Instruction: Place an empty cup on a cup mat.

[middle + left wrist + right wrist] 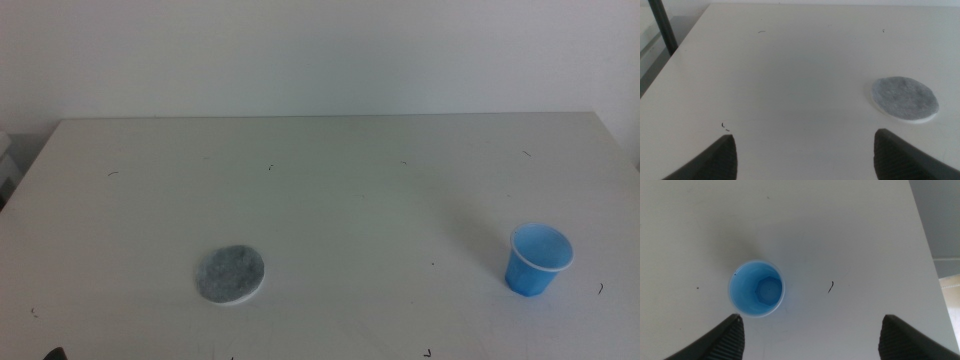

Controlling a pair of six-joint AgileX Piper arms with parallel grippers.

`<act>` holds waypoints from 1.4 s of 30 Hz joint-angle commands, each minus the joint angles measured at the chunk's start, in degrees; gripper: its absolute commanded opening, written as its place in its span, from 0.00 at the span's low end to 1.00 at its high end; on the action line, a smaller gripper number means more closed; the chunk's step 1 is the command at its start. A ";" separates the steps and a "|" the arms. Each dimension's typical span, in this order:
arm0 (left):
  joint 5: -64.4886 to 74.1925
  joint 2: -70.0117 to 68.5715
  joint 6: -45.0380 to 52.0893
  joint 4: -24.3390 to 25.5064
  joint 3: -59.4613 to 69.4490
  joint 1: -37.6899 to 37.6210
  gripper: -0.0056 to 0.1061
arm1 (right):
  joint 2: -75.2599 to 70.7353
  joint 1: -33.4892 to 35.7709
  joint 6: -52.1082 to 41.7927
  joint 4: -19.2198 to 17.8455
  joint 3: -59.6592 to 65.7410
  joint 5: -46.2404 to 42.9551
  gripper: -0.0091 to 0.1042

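A: Tipping is the risk. The cup [538, 260] looks light and narrows to its base, so one jaw of the right hand [810, 335] could knock it over.

B: It stands upright and empty, near right on the bench [330, 180], well apart from the cup mat [231, 274], near left.

A: Both hands have jaws apart; the left hand [805, 155] holds nothing.

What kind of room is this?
Probably a lab test bench: a plain white table against a bare wall, holding only a blue cup and a grey cup mat, with cameras looking past dark open jaws.
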 commanded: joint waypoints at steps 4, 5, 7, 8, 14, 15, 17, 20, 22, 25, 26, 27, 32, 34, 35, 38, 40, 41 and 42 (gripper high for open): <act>-3.88 -0.73 -0.62 0.02 -0.34 0.06 0.99 | 5.70 -0.27 -0.70 -1.00 -3.73 -0.86 0.81; -3.88 -0.73 -0.62 0.02 -0.34 0.06 0.99 | 6.73 -0.27 -0.70 -1.00 -3.73 -0.86 0.81; -3.88 -0.73 -0.62 0.02 -0.34 0.06 0.99 | 9.28 -0.22 -0.70 -0.93 -3.73 -0.40 0.81; -3.88 -0.73 -0.62 0.02 -0.34 0.06 0.99 | 10.55 -0.04 -0.70 -0.93 -3.73 -0.12 0.81; -3.88 -0.73 -0.62 0.02 -0.34 0.06 0.99 | 17.00 1.88 -0.70 -0.99 -3.68 -0.26 0.81; -3.88 -0.73 -0.62 0.02 -0.34 0.06 0.99 | 17.88 2.26 -0.70 -0.99 -3.68 -0.47 0.81; -3.88 -0.73 -0.62 0.02 -0.34 0.06 0.99 | 19.52 3.13 -0.65 -1.16 -3.68 -1.13 0.81; -3.88 -0.73 -0.62 0.02 -0.34 0.06 0.99 | 21.74 4.22 -0.31 -1.25 -3.68 -2.10 0.81; -3.88 -0.73 -0.62 0.02 -0.34 0.06 0.99 | 23.30 4.61 0.35 -1.25 -3.68 -2.88 0.81; -3.88 -0.73 -0.62 0.02 -0.34 0.06 0.99 | 25.55 4.88 0.44 -1.67 -3.68 -4.83 0.81; -3.88 -0.73 -0.62 0.02 -0.34 0.06 0.99 | 26.36 4.96 0.44 -1.67 -3.68 -5.23 0.81; -3.88 -0.73 -0.62 0.02 -0.34 0.06 0.99 | 27.15 4.97 0.44 -1.67 -3.68 -5.51 0.81; -3.88 -0.73 -0.62 0.02 -0.34 0.06 0.99 | 30.11 5.09 0.44 -1.62 -3.68 -6.39 0.78; -3.88 -0.73 -0.62 0.02 -0.34 0.06 0.99 | 31.08 5.09 0.44 -1.62 -3.68 -6.77 0.75; -3.88 -0.73 -0.62 0.02 -0.34 0.06 0.99 | 31.45 5.09 0.44 -1.62 -3.68 -6.91 0.73; -3.88 -0.73 -0.62 0.02 -0.34 0.06 0.99 | 32.27 5.09 0.44 -1.62 -3.68 -7.72 0.65; -3.88 -0.73 -0.62 0.02 -0.34 0.06 0.99 | 32.57 5.09 0.44 -1.25 -3.68 -7.77 0.56; -3.88 -0.73 -0.62 0.02 -0.34 0.06 0.99 | 32.57 5.09 0.44 -1.09 -3.68 -7.77 0.51; -3.88 -0.73 -0.62 0.02 -0.34 0.06 0.99 | 32.57 5.09 0.44 -0.97 -3.68 -7.77 0.46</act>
